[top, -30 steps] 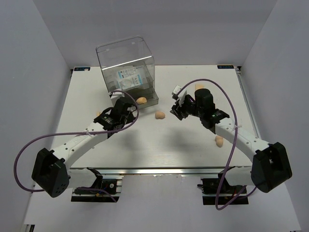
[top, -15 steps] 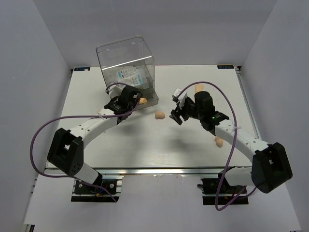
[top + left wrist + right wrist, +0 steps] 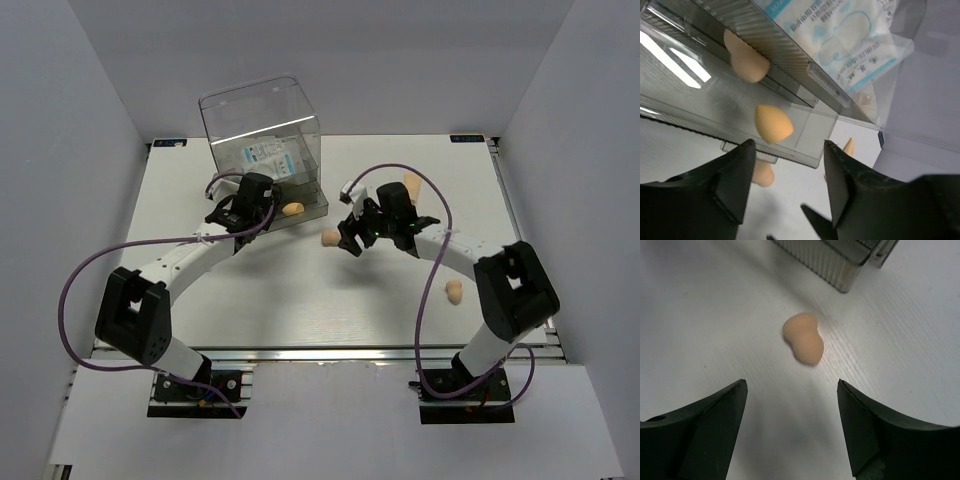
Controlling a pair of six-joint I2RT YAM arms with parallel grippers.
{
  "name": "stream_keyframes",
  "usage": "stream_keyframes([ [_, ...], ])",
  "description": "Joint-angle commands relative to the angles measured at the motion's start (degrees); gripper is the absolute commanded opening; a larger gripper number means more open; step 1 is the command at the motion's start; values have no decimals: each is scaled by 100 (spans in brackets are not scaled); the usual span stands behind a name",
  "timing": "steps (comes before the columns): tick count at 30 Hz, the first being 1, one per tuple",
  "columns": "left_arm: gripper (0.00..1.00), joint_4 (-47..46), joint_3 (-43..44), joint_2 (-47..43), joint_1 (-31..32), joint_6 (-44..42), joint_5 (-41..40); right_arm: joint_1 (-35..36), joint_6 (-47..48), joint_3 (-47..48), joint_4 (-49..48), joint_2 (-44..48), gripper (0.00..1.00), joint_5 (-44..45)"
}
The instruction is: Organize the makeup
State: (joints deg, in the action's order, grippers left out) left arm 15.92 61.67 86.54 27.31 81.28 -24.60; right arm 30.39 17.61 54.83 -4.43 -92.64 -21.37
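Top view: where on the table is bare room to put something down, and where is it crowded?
Bare: the near middle of the table, between left arm and right arm; the far left strip beside the clear box. Crowded: before the open drawer, where a sponge lies ahead of the right pincer.

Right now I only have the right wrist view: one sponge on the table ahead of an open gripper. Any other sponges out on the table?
Observer: Yes, the top view shows a second sponge on the table beside the right arm, nearer its base.
Operator: Where is the left gripper?
Observer: The left gripper hangs open and empty at the open drawer of the clear box.
Operator: Anything in that drawer?
Observer: One peach sponge lies in it.
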Motion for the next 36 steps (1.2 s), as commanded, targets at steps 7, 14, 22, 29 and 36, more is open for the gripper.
stream_keyframes([
  [7, 60, 165, -331, -1094, -42, 64, 210, -25, 356, 1055, -700, -1088, 79, -465],
  [14, 45, 315, -1042, -2351, -50, 46, 113, -16, 894, 1276, -541, -1686, 78, -518],
  [22, 68, -98, -2447, -3916, -59, -33, 70, 63, 1069, 1970, -33, -2355, 65, -263],
  [29, 71, 86, -2687, -4576, -59, -50, -291, 63, 1297, 2164, 995, -2128, 21, -701],
  [36, 73, -299, -2608, -4506, -59, -1075, 24, 72, 1606, 1707, 1559, -634, 9, -2308],
])
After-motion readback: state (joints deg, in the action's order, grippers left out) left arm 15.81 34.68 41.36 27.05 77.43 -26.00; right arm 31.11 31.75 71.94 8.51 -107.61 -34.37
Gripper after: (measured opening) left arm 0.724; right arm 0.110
